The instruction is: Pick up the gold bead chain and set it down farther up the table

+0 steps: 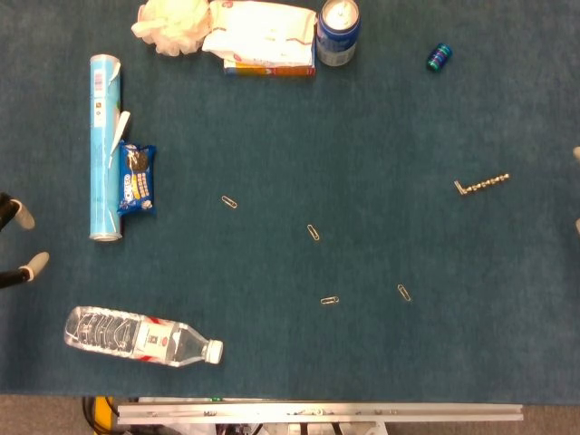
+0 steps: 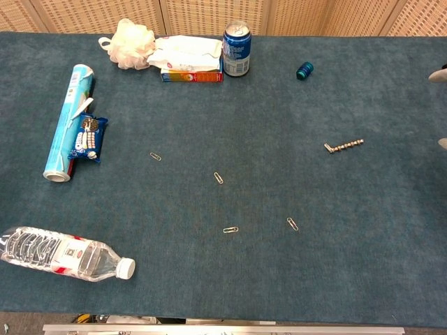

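The gold bead chain point(image 1: 481, 185) lies alone on the blue cloth at the right, a short, nearly straight strand with a small hook at its left end; the chest view shows the chain point(image 2: 343, 145) too. Nothing touches it. Only fingertips of my right hand point(image 2: 441, 74) show at the right edge, well clear of the chain, spread apart and holding nothing. In the head view my left hand point(image 1: 11, 215) pokes in at the left edge, far from the chain, its visible fingertips apart and empty.
Several paper clips point(image 1: 313, 232) are scattered mid-table. A blue can point(image 1: 337, 32), a tissue pack point(image 1: 260, 36) and a white puff point(image 1: 172, 24) line the far edge, with a small blue cap point(image 1: 439, 56) to their right. A tube point(image 1: 103, 145), cookie pack point(image 1: 136, 178) and water bottle point(image 1: 140, 336) lie on the left.
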{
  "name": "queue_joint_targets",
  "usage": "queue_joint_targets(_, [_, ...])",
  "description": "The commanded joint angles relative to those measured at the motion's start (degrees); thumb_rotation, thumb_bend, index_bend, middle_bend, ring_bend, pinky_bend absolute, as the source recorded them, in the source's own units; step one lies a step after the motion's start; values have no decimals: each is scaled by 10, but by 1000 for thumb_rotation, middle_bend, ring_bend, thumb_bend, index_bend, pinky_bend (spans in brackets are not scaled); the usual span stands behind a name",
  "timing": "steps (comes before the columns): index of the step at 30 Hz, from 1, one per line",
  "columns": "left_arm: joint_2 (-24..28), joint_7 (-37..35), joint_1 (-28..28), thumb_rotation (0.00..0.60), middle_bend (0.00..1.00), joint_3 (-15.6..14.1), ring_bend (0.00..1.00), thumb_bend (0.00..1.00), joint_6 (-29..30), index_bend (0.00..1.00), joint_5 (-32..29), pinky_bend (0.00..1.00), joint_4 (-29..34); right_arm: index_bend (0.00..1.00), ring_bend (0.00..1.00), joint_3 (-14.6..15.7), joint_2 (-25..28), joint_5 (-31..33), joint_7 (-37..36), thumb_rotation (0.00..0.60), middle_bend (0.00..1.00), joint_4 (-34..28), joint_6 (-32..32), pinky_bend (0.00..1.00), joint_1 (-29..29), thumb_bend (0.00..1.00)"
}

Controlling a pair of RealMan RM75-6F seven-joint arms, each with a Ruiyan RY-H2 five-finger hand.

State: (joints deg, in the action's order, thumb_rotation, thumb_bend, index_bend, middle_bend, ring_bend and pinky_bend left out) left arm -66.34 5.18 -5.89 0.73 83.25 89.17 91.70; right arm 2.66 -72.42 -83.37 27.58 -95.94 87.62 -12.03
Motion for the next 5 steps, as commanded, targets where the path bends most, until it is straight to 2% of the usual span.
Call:
queue_joint_targets(1, [-1,2,-1,600,447,0,327,137,0,496,0,506,0,229,71,-1,-3,-13,-49,600,170,30,11,226,18,157])
queue_joint_targets(5, [-2,2,-2,600,447,-2,327,137,-2,496,1,506,0,237,70,-8,-1,-29,-77,600,173,40,21,226,23,158])
